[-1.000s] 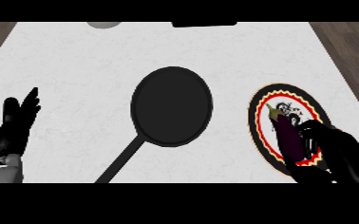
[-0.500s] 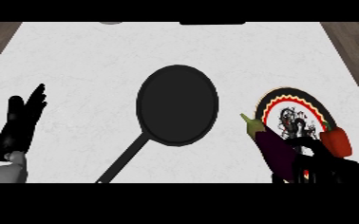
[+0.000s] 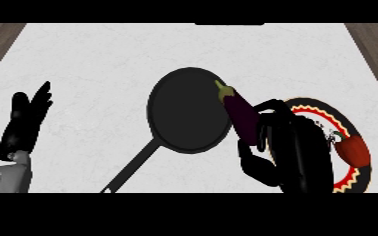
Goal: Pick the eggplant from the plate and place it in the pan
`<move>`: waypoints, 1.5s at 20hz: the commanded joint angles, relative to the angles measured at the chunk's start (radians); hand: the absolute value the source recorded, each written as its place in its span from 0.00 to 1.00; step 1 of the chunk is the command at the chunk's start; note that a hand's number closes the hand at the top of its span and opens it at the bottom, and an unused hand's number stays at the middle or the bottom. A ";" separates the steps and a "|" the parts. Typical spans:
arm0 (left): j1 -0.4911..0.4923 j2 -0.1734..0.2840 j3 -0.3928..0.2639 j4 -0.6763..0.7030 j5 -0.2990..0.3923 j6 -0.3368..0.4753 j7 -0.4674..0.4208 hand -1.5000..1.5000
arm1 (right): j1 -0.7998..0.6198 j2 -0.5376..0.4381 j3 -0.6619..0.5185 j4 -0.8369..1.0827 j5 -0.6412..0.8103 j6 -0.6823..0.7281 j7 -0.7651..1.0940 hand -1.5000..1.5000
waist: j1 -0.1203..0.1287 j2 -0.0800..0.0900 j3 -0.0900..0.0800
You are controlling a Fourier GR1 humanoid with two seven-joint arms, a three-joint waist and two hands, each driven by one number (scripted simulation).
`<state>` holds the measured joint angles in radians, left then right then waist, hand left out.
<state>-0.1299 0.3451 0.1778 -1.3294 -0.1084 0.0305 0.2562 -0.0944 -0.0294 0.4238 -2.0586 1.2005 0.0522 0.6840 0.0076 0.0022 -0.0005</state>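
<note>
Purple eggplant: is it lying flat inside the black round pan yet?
No. The purple eggplant is held in the curled right hand, over the right rim of the black round pan, not lying in it.

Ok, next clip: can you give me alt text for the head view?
The right hand holds the eggplant at the right rim of the black pan, fingers curled round it. Behind the hand lies the plate with a red vegetable; the left hand rests open at the left edge.
</note>
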 commanded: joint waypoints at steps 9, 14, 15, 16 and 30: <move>-0.012 -0.012 -0.004 0.018 -0.014 -0.014 -0.029 0.50 | -0.452 0.029 -0.029 0.709 -0.248 -0.359 0.082 1.00 | 0.022 0.005 0.001; -0.012 -0.019 0.001 0.032 -0.015 -0.016 -0.054 0.50 | -0.586 0.029 -0.038 1.021 -0.372 -0.533 -0.018 1.00 | 0.029 0.007 0.001; -0.003 -0.021 -0.011 -0.007 -0.028 -0.006 -0.014 0.50 | -0.571 0.029 -0.048 1.085 -0.404 -0.571 -0.094 1.00 | 0.034 0.008 0.002; -0.036 -0.009 0.005 0.011 -0.015 -0.014 -0.002 0.50 | -0.620 0.029 -0.051 1.143 -0.446 -0.565 -0.119 1.00 | 0.035 0.009 0.001; -0.086 -0.027 -0.023 0.036 -0.021 -0.039 -0.015 0.50 | -0.715 0.029 0.079 1.432 -0.998 -0.798 -0.424 0.00 | 0.100 0.025 0.003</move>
<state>-0.2132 0.3085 0.1445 -1.2972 -0.1424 0.0079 0.2435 -0.8041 -0.0075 0.4550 -0.6918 0.3138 -0.6966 0.3452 0.0955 0.0223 0.0010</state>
